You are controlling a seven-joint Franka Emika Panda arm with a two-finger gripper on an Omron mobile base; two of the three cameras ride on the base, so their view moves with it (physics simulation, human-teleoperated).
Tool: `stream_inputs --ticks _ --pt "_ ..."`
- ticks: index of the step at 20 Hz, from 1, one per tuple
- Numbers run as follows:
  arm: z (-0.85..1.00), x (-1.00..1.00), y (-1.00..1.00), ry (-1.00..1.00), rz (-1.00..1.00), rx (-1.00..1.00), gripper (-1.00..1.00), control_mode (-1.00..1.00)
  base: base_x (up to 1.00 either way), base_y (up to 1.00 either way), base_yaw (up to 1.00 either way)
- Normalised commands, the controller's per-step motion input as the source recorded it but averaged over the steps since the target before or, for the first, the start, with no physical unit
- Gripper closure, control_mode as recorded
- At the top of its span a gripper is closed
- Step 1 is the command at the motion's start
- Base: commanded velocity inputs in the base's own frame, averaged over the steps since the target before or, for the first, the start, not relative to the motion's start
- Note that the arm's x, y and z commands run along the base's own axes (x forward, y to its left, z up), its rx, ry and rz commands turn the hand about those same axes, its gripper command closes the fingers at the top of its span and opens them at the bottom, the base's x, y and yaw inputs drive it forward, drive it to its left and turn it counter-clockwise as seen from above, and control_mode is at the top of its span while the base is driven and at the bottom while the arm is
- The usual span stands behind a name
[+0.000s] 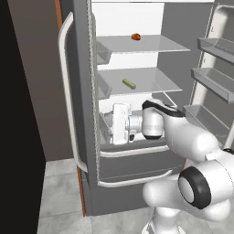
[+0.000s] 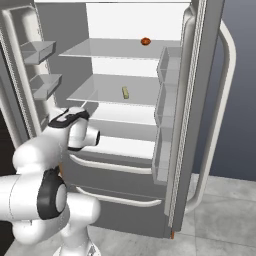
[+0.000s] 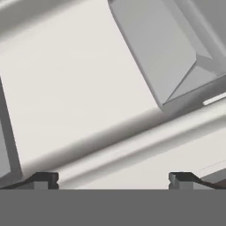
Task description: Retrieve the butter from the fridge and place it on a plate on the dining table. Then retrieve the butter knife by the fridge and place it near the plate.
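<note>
The tall dark grey fridge (image 1: 84,137) stands open, but the small pale yellow butter stick (image 1: 129,83) lies on its middle glass shelf (image 1: 151,80), untouched. The gripper (image 3: 113,180), jaws spread and empty, seems lower, near the drawers; everything remains.

The fridge (image 1: 87,137) top and doors are cut off by edges.

The fridge (image 1: 87,91) is showing a matt dark grey outside, like brushed metal, and smooth white handles (image 1: 67,91). Its shelves (image 2: 115,90) are looking like clear, glossy glass. The butter (image 1: 129,83) is appearing matt, and the floor (image 1: 59,192) is looking like grey tile.
</note>
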Motion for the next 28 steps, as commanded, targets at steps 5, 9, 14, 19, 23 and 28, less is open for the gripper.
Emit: stream_inputs --ticks 5,9,14,19,23,28 --pt "-0.21 0.04 0.34 0.0 0.0 -0.02 -1.0 -1.0 0.0 0.0 0.0" --pt "-0.21 0.04 0.36 0.0 0.0 -0.03 -1.0 -1.0 0.0 0.0 0.0" --pt "-0.2 0.02 0.32 0.0 0.0 -0.03 -1.0 -1.0 0.0 0.0 0.0" --pt "-0.2 0.0 0.33 0.0 0.0 -0.03 -1.0 -1.0 0.0 0.0 0.0" --pt "-0.17 0.0 0.39 0.0 0.0 -0.04 -1.0 -1.0 0.0 0.0 0.0" --pt "-0.03 0.0 0.42 0.0 0.0 -0.03 -1.0 -1.0 0.0 0.0 0.0"
